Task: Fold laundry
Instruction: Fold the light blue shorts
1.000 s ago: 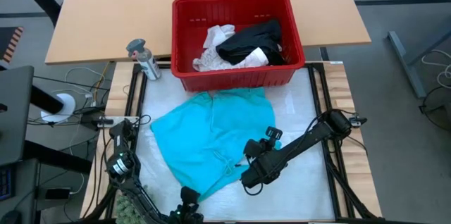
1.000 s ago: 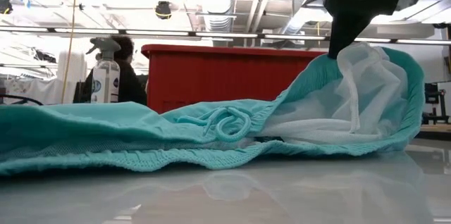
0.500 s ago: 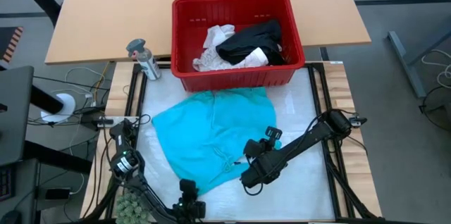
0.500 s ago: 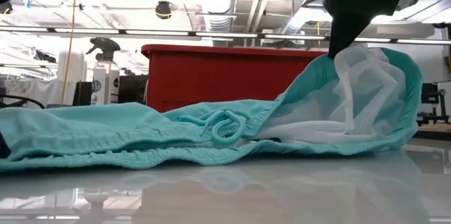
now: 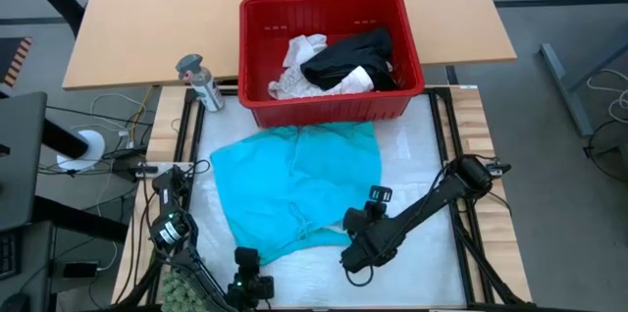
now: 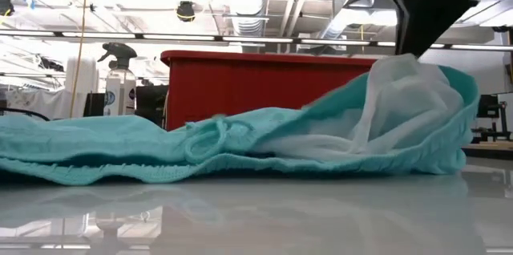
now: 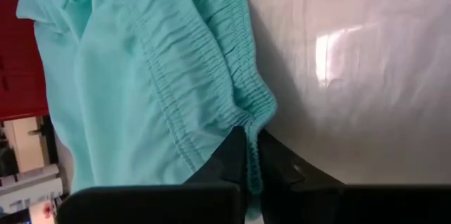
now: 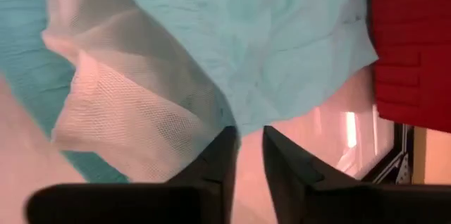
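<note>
A red plastic laundry basket (image 5: pixel 257 18) sits at the table's far side holding black and white garments (image 5: pixel 339 62); the soft teal elastic-waisted shorts (image 5: pixel 294 189) lie spread on the white mat in front of it. The left gripper (image 5: pixel 251 287) is pinched tight on the waistband corner; the right gripper (image 5: pixel 365 243) stands slightly parted at the near edge. Keeping that hem taut should fold it cleanly.

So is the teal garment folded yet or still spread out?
Mostly spread out: the teal garment lies open across the table, one corner raised, showing white mesh lining.
</note>
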